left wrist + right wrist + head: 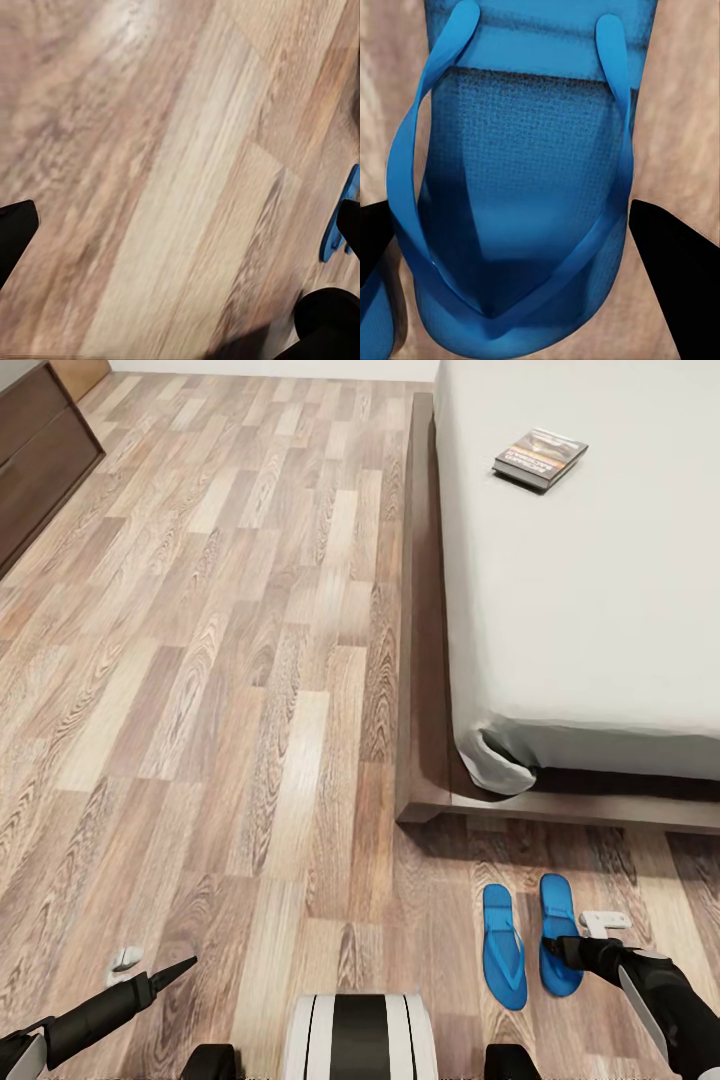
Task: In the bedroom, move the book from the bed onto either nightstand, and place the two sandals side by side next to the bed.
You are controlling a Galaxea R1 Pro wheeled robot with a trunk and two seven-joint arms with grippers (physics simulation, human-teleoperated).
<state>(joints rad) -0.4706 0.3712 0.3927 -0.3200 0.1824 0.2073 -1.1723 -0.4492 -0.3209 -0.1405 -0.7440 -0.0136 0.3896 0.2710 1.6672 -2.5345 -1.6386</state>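
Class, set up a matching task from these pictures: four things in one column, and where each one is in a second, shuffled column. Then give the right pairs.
Things:
1. book
2. two sandals
3. right hand
4. dresser

Places:
A. on the wood floor, side by side, by the foot of the bed
B. by the room's far left edge, across the floor from the bed
C. on the pale mattress
D. over the sandal on the right, fingers either side of it

Pairs: 1-C, 2-A, 3-D, 4-B
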